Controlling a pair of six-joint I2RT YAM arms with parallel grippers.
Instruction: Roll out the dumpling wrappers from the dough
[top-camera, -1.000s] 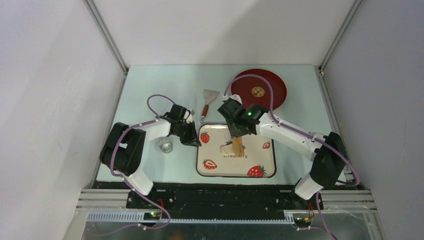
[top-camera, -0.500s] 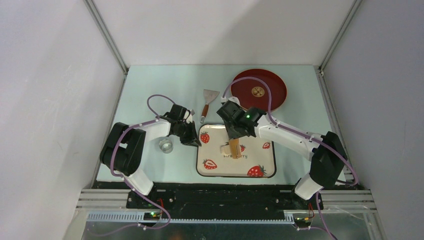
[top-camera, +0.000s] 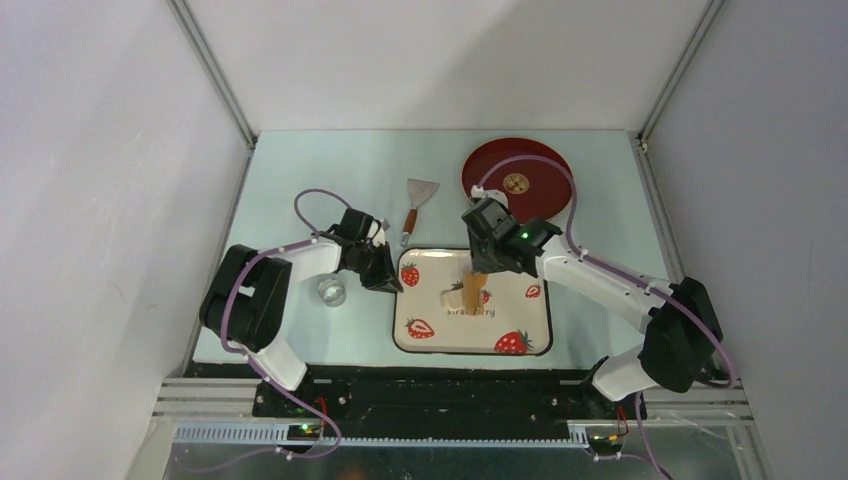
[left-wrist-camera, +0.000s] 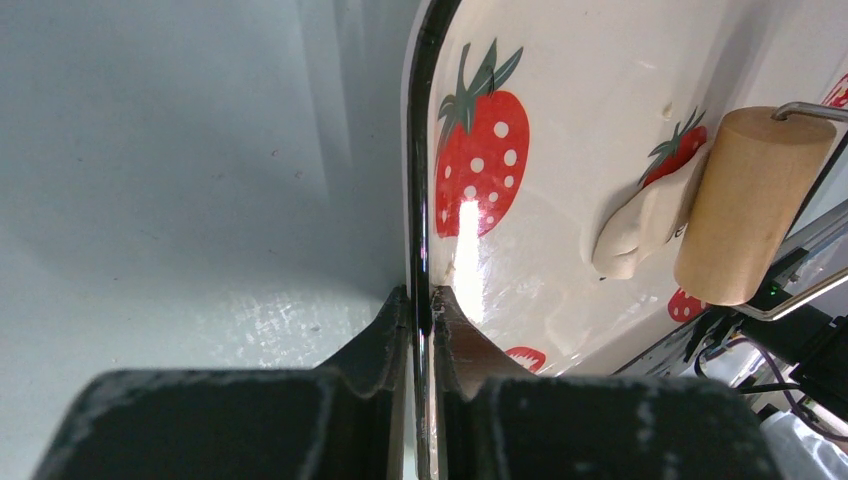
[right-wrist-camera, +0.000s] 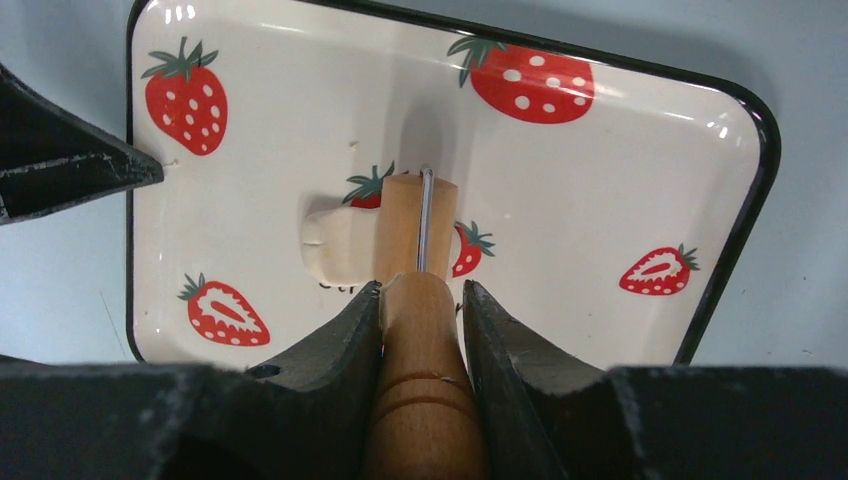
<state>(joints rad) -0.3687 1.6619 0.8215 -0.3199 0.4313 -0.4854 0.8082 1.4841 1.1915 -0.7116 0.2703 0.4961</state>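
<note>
Rolling looks barely begun: left pincer (left-wrist-camera: 420, 297) pinches the rim of the strawberry tray (right-wrist-camera: 600, 185), right pincer (right-wrist-camera: 420, 292) clamps the wooden roller (right-wrist-camera: 403, 225), its drum pressing a thick dough lump (right-wrist-camera: 335, 247) mid-tray, while no wrapper sits on the red plate (top-camera: 548, 165) beyond.

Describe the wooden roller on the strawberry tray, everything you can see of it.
The roller is a small pale-wood cylinder on a thin metal wire frame, joined to a turned wooden handle with grooves. The right hand is shut on the handle. The drum sits near the middle of the strawberry tray, touching the dough along one side.
</note>
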